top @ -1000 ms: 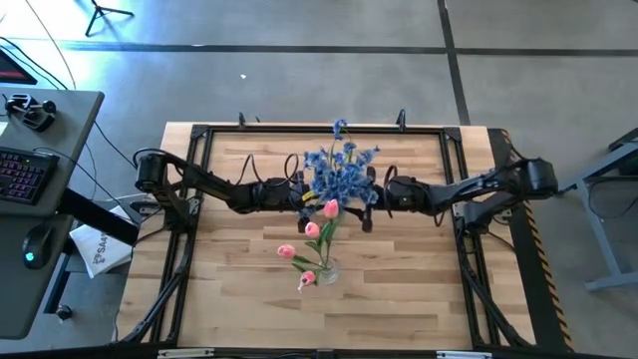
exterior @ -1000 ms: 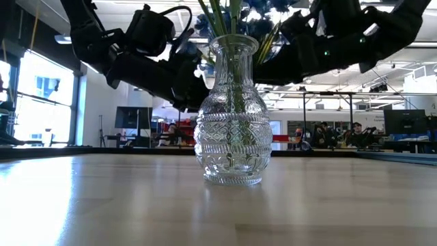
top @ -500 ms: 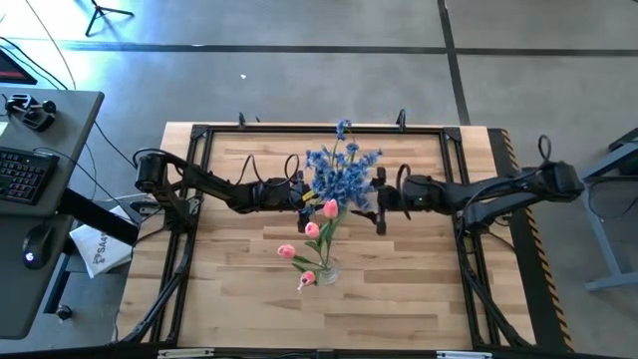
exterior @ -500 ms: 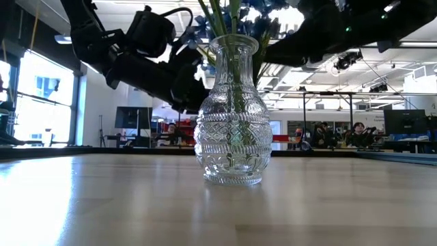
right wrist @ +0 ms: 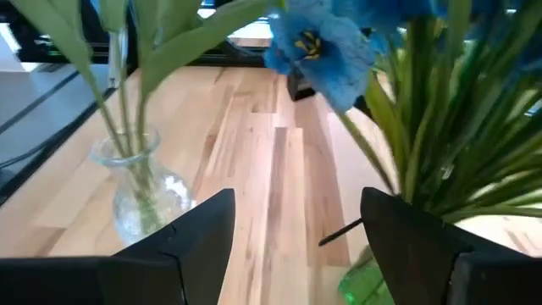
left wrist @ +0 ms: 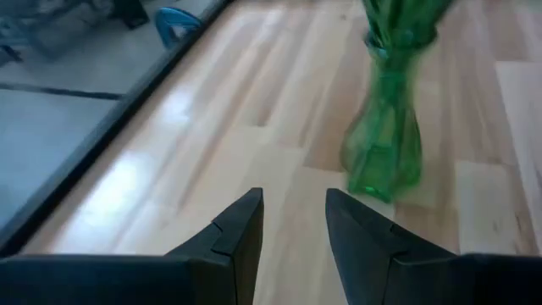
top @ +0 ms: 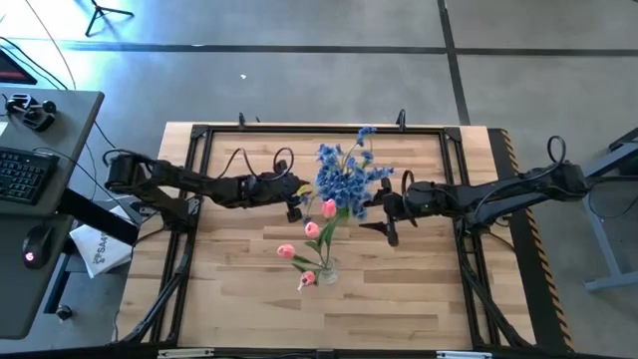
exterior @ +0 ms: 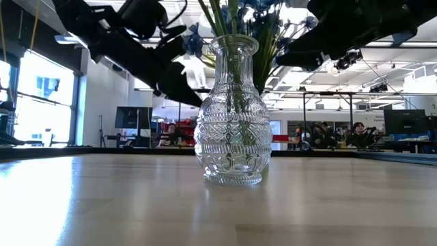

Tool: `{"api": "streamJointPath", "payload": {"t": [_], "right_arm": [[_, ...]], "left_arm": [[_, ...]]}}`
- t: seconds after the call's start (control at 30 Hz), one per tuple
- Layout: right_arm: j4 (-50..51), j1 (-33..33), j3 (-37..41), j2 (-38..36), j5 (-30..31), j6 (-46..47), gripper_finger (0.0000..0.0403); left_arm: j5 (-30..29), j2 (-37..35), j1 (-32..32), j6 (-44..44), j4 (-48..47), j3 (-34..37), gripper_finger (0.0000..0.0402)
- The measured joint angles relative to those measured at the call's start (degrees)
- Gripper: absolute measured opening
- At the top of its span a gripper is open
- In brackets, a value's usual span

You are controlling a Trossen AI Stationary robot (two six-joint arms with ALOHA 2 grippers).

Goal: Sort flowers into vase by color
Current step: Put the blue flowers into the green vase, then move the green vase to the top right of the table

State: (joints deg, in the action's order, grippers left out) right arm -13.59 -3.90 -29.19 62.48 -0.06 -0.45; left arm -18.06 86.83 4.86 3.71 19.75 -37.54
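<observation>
At the far left of the room a side table carries a keyboard (top: 22, 172) and a mouse (top: 36, 256), off the work area. The wooden desk (top: 239, 289) sits inside a black frame.

From the left side, the left arm reaches in toward the middle, and the left gripper (top: 295, 199) hangs just to the left of the flower bunches. Its wrist camera shows the two dark fingers (left wrist: 240, 233) apart with bare wood between them, so it is released and holds nothing. Ahead of it that camera sees a green-tinted glass vase (left wrist: 388, 140) standing upright on the desk with green stems rising from its neck.

In the middle, the blue sprays (top: 346, 179) stand clustered toward the back of the desk, their stems in that vase. Just in front of them, nearer the desk's front edge, the pink tulips (top: 312, 228) lean out of a clear cut-glass vase (exterior: 233, 116), which stands upright in the low view with its stems visible through the glass.

To the right of the blue sprays is the right gripper (top: 384, 211), its arm stretching back to the desk's right side. Its fingers (right wrist: 193, 233) are spread wide, released, with blue blossoms and green stems close in front of it and the clear vase farther off.
</observation>
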Motion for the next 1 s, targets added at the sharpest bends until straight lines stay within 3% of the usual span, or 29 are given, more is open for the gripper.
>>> {"api": "streamJointPath", "payload": {"t": [0.23,0.47,0.63,0.77,0.9,1.0], "right_arm": [[-6.99,0.02,0.00,-1.92,0.49,-5.10,0.0252],[-7.47,-0.02,0.00,-10.24,2.89,-8.63,0.0252],[0.88,-0.02,0.00,-18.08,3.01,-5.87,0.0252],[13.79,-0.02,0.00,-22.25,2.95,1.84,0.0252],[24.10,0.24,0.00,-20.38,4.53,8.36,0.0252],[24.56,0.84,0.94,-14.77,6.53,9.71,0.0252]], "left_arm": [[-0.85,-1.62,0.00,0.52,-1.31,-0.02,0.0120],[-0.84,-1.61,-0.02,-0.01,-2.03,-0.02,0.0120],[-0.81,-1.62,-0.02,-0.22,-2.75,-0.02,0.0120],[-0.81,-1.62,-0.02,-0.39,-3.62,-0.02,0.0120],[-1.78,-1.61,-0.02,-0.47,-4.32,-0.02,0.0120],[-6.27,-1.61,-0.02,-0.15,-5.97,-0.02,0.0120]]}}
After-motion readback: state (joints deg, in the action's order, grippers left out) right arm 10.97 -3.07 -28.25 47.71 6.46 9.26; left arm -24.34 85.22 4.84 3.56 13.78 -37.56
